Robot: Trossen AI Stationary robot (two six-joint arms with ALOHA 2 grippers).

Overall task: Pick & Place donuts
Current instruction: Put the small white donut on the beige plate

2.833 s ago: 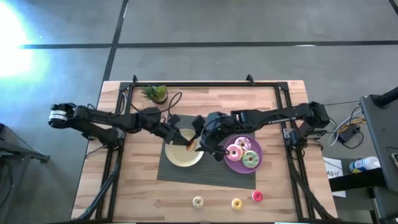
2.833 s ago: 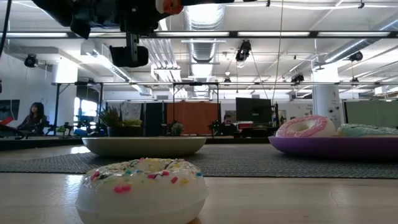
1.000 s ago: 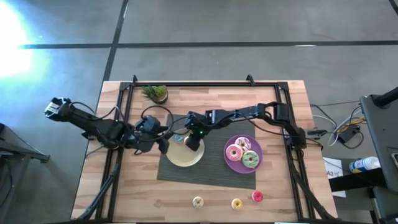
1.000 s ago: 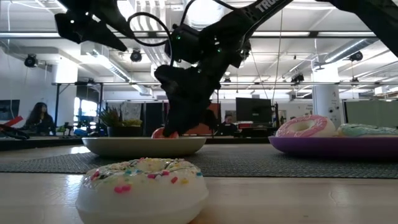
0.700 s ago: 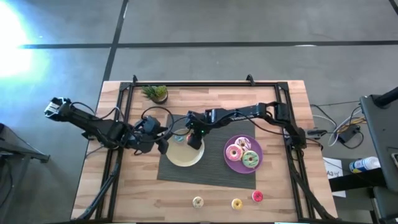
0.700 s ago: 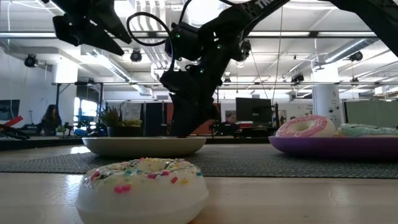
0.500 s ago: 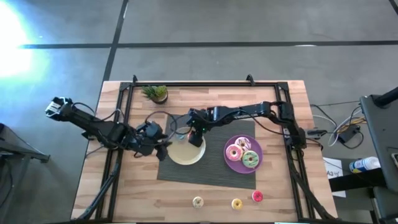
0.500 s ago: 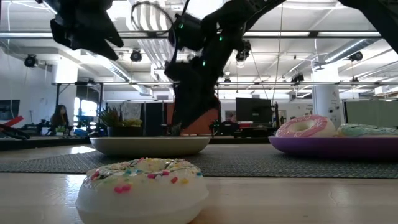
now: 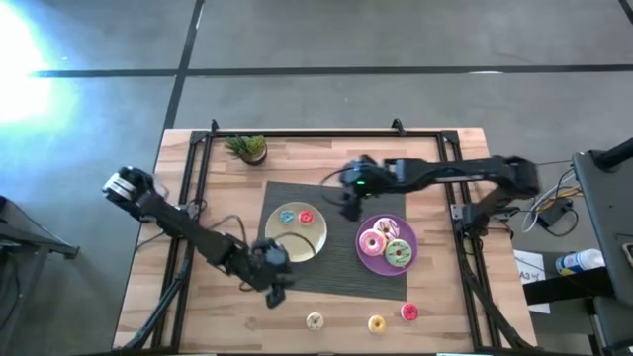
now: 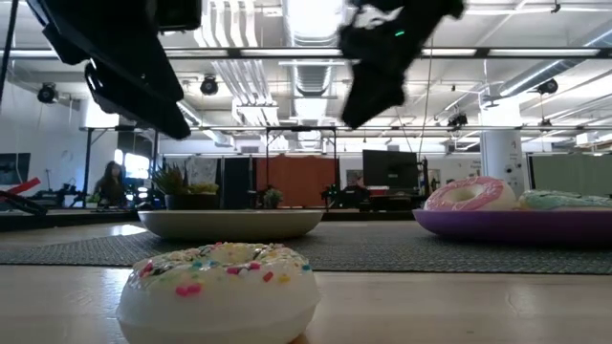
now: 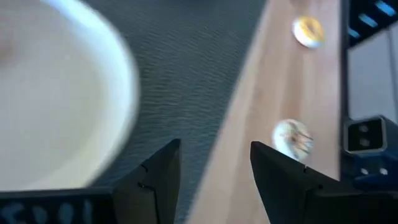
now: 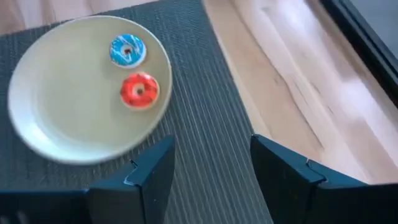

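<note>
A red donut (image 12: 139, 91) and a blue donut (image 12: 127, 51) lie flat on the yellow plate (image 9: 315, 242). The purple plate (image 9: 364, 260) holds a pink donut (image 9: 373, 242), a white-pink one (image 9: 386, 228) and a green one (image 9: 399, 253). A cream donut (image 9: 315, 320), a yellow one (image 9: 376, 323) and a red-pink one (image 9: 408, 312) lie on the wood near the front edge. My right gripper (image 12: 211, 162) hangs open above the mat between the two plates. My left gripper (image 11: 214, 168) is open over the mat's near left corner, just short of the cream donut (image 11: 292, 138).
A dark woven mat (image 9: 336, 277) lies under both plates. A small potted plant (image 9: 247, 148) stands at the far left. Black frame rails (image 9: 193, 198) run along the table's sides. Bare wood (image 9: 445, 316) shows at the near right. A person sits in the room beyond the table.
My right gripper has let go of the red donut, which now lies on the yellow plate beside the blue one, and has risen and drawn back toward the table's right and far side. My left gripper has swung from the plate's left side toward the near edge.
</note>
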